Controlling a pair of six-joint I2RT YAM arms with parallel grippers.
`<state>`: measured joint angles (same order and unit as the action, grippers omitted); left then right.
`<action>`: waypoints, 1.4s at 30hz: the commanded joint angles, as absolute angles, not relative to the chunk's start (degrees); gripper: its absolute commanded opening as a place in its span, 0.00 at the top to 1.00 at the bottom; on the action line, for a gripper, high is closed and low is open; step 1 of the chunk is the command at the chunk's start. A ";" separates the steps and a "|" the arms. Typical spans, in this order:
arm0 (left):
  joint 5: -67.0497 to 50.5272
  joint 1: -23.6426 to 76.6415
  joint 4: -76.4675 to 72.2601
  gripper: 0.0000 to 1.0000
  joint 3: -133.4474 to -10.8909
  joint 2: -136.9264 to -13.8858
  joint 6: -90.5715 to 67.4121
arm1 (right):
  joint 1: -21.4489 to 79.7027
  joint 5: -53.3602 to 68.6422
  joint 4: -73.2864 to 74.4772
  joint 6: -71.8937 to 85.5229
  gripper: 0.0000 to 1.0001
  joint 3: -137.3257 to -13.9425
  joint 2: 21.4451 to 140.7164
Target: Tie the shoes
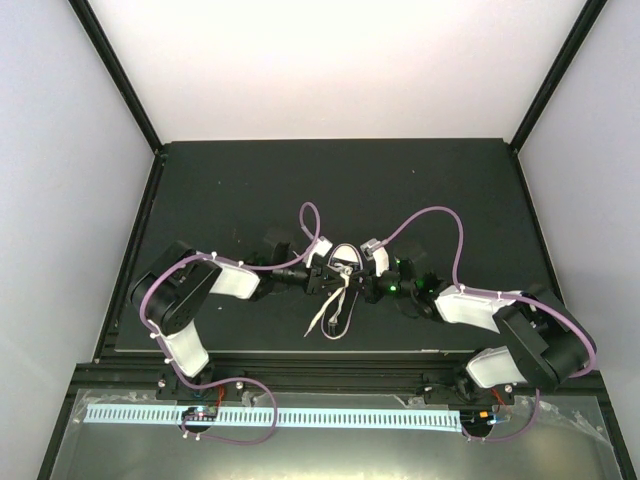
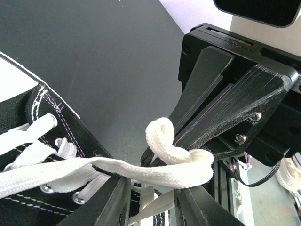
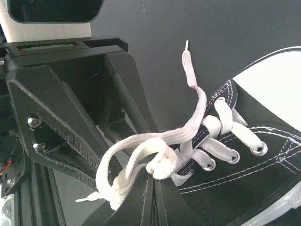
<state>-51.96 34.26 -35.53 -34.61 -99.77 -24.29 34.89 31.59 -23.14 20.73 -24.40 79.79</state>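
Shoe (image 1: 345, 258) sits mid-surface (image 1: 250, 190), squeezed between the two end effectors, with loose ends of its laces (image 1: 330, 312) trailing toward the near edge. Right end effector (image 3: 151, 188) is clamped tight on a bunched loop of lace just beside the eyelets. Left end effector (image 2: 150, 193) stands only narrowly apart, a lace strand running through the gap between its fingers. I cannot tell whether they press on it.

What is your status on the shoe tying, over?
Right gripper shut on white lace. Left gripper part open, lace between. Sneaker untied. No obstruction seen.
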 commanded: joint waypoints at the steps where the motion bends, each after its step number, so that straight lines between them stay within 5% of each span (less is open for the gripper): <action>1: -53.44 34.53 -32.31 0.74 -36.94 -100.36 -20.29 | 34.63 31.81 -25.58 20.57 0.98 -25.97 80.07; 15: -50.64 36.23 -25.74 0.71 -39.55 -99.76 -15.96 | 34.63 32.08 -25.66 20.65 0.98 -26.19 80.55; 27: -44.74 37.01 -27.41 0.98 -36.79 -94.15 -18.17 | 34.63 30.07 -24.17 20.05 0.98 -25.61 78.94; 42: -44.58 36.78 -28.47 0.98 -33.79 -90.16 -19.69 | 34.63 28.22 -23.60 21.25 0.99 -24.70 77.95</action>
